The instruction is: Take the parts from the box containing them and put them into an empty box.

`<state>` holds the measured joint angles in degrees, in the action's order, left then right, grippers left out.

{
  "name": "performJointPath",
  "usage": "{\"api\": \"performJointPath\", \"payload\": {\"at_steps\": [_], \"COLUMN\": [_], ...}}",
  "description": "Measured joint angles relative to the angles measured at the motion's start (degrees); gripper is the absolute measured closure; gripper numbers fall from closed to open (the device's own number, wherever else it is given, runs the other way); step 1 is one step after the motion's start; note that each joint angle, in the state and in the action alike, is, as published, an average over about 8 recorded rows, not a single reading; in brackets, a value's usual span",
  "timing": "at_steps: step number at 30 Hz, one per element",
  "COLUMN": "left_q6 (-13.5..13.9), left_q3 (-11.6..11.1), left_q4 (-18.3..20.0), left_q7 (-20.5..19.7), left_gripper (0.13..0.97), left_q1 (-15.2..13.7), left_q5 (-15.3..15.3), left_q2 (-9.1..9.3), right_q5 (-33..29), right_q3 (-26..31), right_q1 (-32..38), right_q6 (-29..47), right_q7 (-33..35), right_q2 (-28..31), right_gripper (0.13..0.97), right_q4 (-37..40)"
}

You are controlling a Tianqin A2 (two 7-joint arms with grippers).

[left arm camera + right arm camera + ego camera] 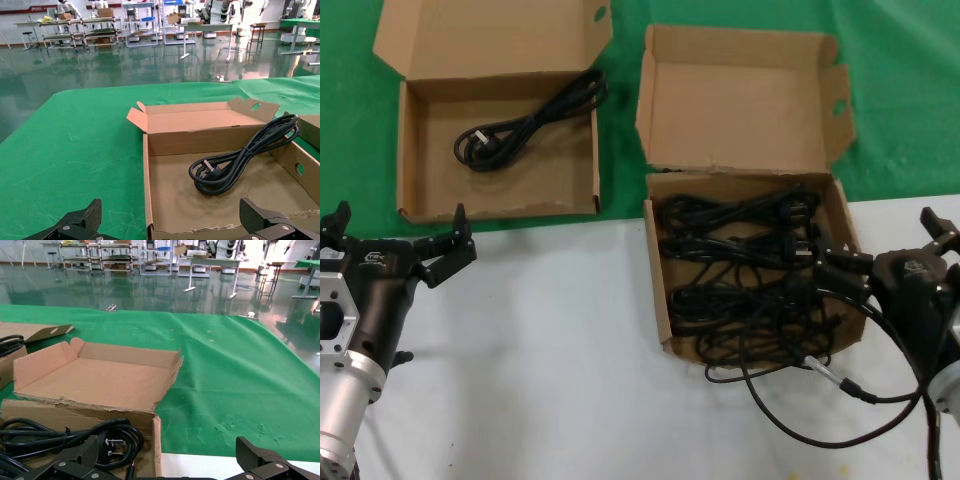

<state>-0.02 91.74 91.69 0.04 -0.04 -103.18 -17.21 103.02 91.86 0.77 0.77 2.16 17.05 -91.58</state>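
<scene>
The squarer box (657,270), with upright lid flaps and an oval slot, stands at centre right and holds a tangled pile of several black power cords (750,270). One cord loop (760,375) hangs over its near wall onto the table. The wide shallow box (520,185) at the far left holds one coiled cord (525,125), also seen in the left wrist view (235,160). My right gripper (885,248) is open at the squarer box's right wall, one finger over the cords (100,432). My left gripper (398,222) is open and empty, just before the wide box's near wall (200,232).
The squarer box's near edge rests on a white table top (540,330); green cloth (900,100) lies beyond. My own grey-tipped cable (840,378) trails on the table by the right arm. The squarer box's lid (100,375) lies open behind it.
</scene>
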Motion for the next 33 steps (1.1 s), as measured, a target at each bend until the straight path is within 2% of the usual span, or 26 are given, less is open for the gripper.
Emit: {"api": "performJointPath", "payload": {"at_steps": [33], "left_q6": [0.00], "left_q3": [0.00], "left_q4": [0.00], "left_q7": [0.00], "left_gripper": [0.132], "left_q1": [0.00], "left_q5": [0.00], "left_q2": [0.00], "right_q5": [0.00], "right_q3": [0.00], "right_q1": [0.00], "right_q6": [0.00], "right_q7": [0.00], "right_q2": [0.00], "right_gripper": [0.129], "right_q4": [0.00]}}
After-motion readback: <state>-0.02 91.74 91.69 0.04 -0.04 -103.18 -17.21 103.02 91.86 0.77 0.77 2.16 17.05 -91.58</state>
